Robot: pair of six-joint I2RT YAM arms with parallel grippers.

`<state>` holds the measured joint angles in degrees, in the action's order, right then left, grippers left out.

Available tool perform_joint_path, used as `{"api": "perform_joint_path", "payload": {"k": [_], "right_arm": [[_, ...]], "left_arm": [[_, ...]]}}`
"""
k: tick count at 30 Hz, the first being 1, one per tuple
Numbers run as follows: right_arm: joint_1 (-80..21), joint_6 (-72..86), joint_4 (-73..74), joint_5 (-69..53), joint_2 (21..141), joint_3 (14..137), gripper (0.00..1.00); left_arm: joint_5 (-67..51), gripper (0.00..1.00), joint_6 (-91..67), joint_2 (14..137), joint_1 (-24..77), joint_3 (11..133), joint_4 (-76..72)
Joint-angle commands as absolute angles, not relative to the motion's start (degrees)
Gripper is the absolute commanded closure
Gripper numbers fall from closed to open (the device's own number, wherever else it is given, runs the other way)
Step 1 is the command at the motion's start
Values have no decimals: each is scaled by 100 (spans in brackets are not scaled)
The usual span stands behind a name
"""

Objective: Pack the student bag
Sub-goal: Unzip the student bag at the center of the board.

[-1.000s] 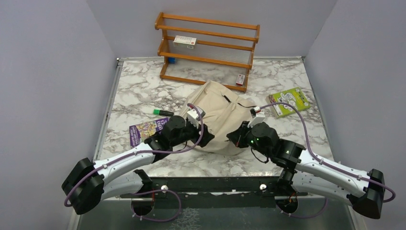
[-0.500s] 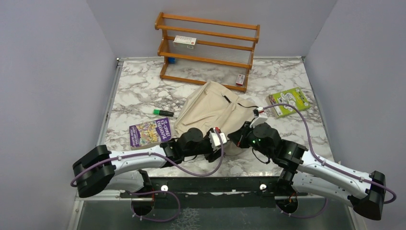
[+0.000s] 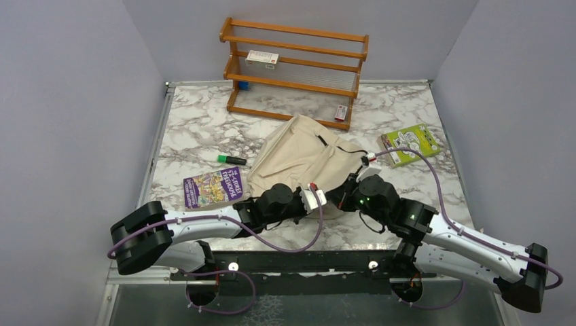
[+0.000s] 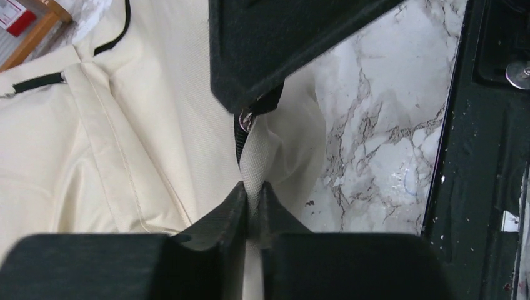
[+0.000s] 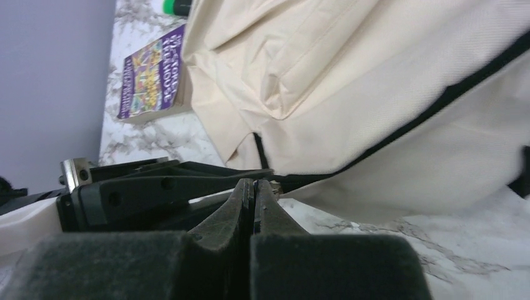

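Student bag [image 3: 306, 159] lay slumped on the middle of the worktop [image 3: 197, 129]. At its near edge the left claw [image 4: 253, 200] was clamped on it; the right claw [image 5: 253, 187], just beside, had jaws pressed together. 1 wooden rack [image 3: 295, 68] stood behind.

**Odds and ends around the marble tabletop**

A wooden rack [image 3: 295, 71] stood at 12 o'clock, against the back edge of the grey-veined tabletop [image 3: 197, 129]. A small white box with a red mark [image 3: 262, 58] lay on its upper shelf. A blue item [image 3: 242, 85] sat at the left end of the lower shelf, too small to make out. A little red-and-white box [image 3: 341, 112] rested at the rack's lower right corner. A green-capped marker [image 3: 231, 159] lay at 9 o'clock, with a purple book [image 3: 212, 188] face up near it at 8 o'clock. A green printed pack [image 3: 410, 144] lay at 3 o'clock, well apart from the rest.
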<state>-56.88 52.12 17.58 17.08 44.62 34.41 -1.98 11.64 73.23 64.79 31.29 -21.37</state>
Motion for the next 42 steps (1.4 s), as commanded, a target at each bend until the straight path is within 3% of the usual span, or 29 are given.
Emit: {"api": "perform_joint_path", "payload": {"k": [1,13,20,31,36,38,42], "right_arm": [[-5669,5462,2638,2406,4417,3798,99],[-5660,5571,3932,4405,4575,4214,100],[-5317,4772,3265,4778,4981,4350,99],[-3066,2942,1263,2790,5657,3923,99],[-1972,2702,737,1269,6240,3931,99],[-1906,2511,584,769,6301,3945,99],[-1907,2350,315,-333,6109,3857,99]], "left_arm": [[-303,98,1001,7088,6517,2892,-2452],[-292,100,511,6453,6530,2293,-2384],[-234,100,395,6260,6539,2165,-2229],[-180,100,309,6048,6554,2082,-2154],[-166,100,263,5957,6557,2047,-2106],[-167,92,220,5871,6556,2071,-2079],[-102,65,158,5728,6557,2254,-2043]]}}
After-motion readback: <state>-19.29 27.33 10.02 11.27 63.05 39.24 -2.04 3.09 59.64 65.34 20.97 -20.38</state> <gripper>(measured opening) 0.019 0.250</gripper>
